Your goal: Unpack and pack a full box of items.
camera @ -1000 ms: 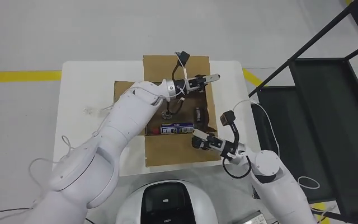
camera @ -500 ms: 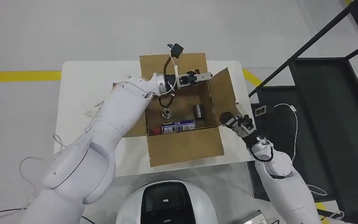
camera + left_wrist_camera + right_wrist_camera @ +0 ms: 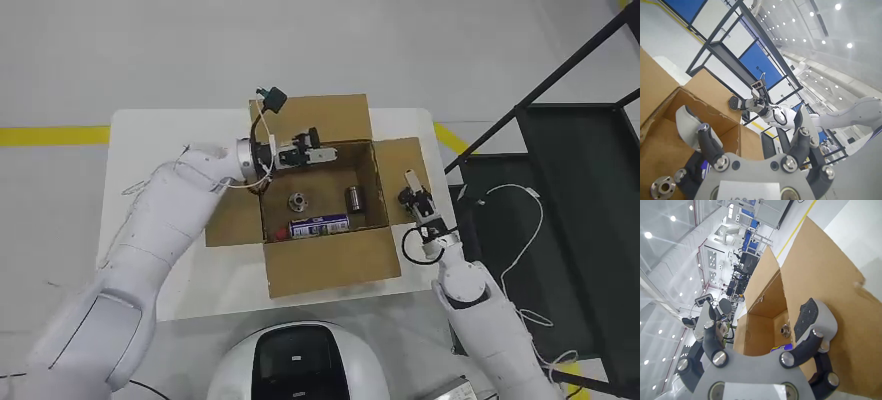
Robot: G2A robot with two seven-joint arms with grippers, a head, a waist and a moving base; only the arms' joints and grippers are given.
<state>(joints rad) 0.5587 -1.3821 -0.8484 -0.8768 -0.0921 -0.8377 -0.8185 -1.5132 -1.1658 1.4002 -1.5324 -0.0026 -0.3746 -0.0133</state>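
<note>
White table (image 3: 140,140) carries the open cardboard box (image 3: 320,262). Over its far left corner hangs the left gripper (image 3: 322,151), fingers spread, holding nothing. Near it on the box floor lie a metal flange (image 3: 299,201), a blue-labelled can (image 3: 318,227) and a dark cylinder (image 3: 353,198). The right gripper (image 3: 412,190), likewise spread and empty, sits just beside the right flap (image 3: 398,160).

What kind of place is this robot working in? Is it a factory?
Probably a large factory-like hall or test floor. It has a high ceiling with rows of lights, a yellow line marked on the floor, black metal racks, and more workstations in the background.
</note>
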